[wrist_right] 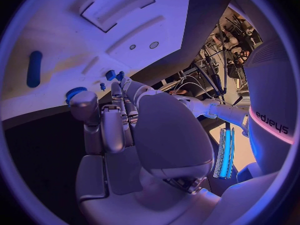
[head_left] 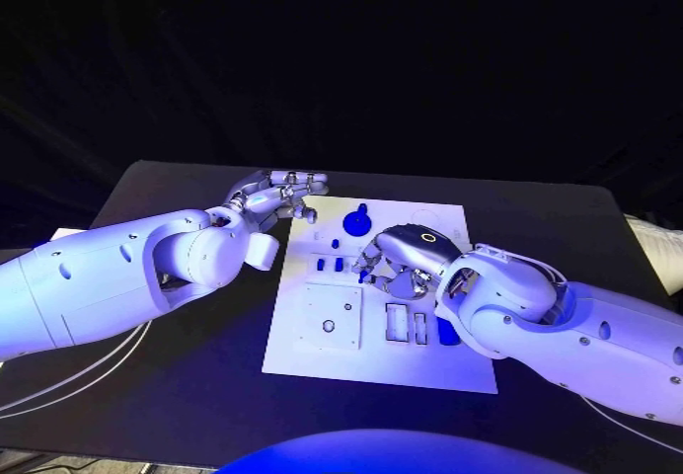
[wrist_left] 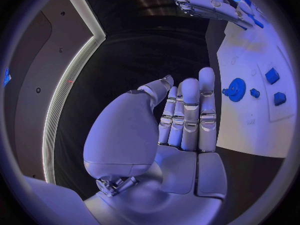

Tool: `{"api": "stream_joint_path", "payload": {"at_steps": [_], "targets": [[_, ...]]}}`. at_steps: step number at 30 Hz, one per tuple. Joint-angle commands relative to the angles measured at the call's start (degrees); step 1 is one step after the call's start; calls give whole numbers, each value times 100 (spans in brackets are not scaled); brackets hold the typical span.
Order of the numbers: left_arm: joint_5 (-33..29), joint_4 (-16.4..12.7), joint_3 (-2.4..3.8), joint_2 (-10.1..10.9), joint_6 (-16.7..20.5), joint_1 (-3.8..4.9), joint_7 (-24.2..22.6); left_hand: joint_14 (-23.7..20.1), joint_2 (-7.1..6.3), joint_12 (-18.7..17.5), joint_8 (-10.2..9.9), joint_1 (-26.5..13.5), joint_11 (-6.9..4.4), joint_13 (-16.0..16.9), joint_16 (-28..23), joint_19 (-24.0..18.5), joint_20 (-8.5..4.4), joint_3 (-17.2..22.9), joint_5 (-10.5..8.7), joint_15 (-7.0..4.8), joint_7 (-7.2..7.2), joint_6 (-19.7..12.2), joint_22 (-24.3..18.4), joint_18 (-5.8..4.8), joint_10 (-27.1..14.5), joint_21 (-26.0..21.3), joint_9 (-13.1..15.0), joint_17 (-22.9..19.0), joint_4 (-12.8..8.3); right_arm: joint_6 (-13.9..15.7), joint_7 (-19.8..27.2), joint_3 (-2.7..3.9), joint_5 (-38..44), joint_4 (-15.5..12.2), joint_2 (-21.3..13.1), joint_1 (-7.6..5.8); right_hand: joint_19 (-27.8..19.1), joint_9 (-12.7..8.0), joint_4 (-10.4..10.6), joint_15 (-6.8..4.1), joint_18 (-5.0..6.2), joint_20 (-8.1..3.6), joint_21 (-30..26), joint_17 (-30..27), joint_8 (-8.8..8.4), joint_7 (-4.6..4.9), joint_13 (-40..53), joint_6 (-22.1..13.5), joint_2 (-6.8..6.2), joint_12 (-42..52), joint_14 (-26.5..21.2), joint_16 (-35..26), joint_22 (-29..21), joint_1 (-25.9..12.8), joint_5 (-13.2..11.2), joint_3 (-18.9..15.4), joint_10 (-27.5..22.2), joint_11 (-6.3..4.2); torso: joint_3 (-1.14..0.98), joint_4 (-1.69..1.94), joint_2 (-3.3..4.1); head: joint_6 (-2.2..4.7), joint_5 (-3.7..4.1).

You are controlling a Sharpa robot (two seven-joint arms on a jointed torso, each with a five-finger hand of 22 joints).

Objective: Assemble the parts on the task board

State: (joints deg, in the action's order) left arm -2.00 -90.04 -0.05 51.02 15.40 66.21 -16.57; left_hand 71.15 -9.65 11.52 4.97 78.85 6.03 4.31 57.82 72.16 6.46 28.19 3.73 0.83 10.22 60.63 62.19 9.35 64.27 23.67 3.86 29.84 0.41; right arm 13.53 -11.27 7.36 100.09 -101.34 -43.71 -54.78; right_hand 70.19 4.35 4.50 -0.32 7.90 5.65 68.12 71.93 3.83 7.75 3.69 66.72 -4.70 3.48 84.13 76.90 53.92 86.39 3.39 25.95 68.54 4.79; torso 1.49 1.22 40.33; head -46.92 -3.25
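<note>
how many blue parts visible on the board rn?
5. Blue toothed gear near the white board's far edge; small blue peg beside it; two blue blocks mid-board; long blue cylinder beside the right arm. Right hand may hide more.

Lighting: dim room, blue-violet light from above. Brightest surfaces: board [head_left: 382, 296] and white arms. Table [head_left: 199, 355] near black, backdrop dark. Soft shadow under right hand [head_left: 403, 259] on the board. Mild sheen on left hand [wrist_left: 169, 130]. Wrist views: circular fisheye, dark frame, edges bent and soft at rim. Head view moderately sharp.
</note>
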Motion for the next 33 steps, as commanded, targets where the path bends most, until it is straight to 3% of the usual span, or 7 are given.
{"api": "stream_joint_path", "payload": {"at_steps": [1,12,33], "targets": [[-27,-15,4,-29,-105,2,-81,-29,24,25,-39,21,3,-8,-21,-37,-3,-36,-17,8,16,-50,-10,100,-38,-21,-8,-10,6,-68,119,-15,158,50,107,101,33,3,-1,6,-69,-3,28,-4,0,43,4,3,-6,30,283,18,-9,-55,26,37,26,-25,-3,-5,-2,-42,-84],[-27,-17,4,-47,-116,2,-81,-31,29,29,-39,18,6,-8,-23,-37,-1,-40,-16,10,18,-53,-13,100,-41,-24,-8,-16,9,-146,165,-69,312,166,306,267,32,2,-11,8,-69,-2,29,0,-2,45,3,-1,-9,29,284,22,-9,-57,29,48,23,-22,-4,-11,6,-67,-146],[-27,-5,4,-63,-164,2,-48,-36,33,34,-37,14,8,-8,-28,-37,1,-47,-16,13,21,-55,-17,99,-45,-28,-7,-28,12,-356,64,-126,510,319,454,335,23,4,-23,11,-67,1,23,-7,2,49,5,2,-13,31,282,20,-21,-76,36,63,25,-19,-3,-7,4,-118,-171]]}}
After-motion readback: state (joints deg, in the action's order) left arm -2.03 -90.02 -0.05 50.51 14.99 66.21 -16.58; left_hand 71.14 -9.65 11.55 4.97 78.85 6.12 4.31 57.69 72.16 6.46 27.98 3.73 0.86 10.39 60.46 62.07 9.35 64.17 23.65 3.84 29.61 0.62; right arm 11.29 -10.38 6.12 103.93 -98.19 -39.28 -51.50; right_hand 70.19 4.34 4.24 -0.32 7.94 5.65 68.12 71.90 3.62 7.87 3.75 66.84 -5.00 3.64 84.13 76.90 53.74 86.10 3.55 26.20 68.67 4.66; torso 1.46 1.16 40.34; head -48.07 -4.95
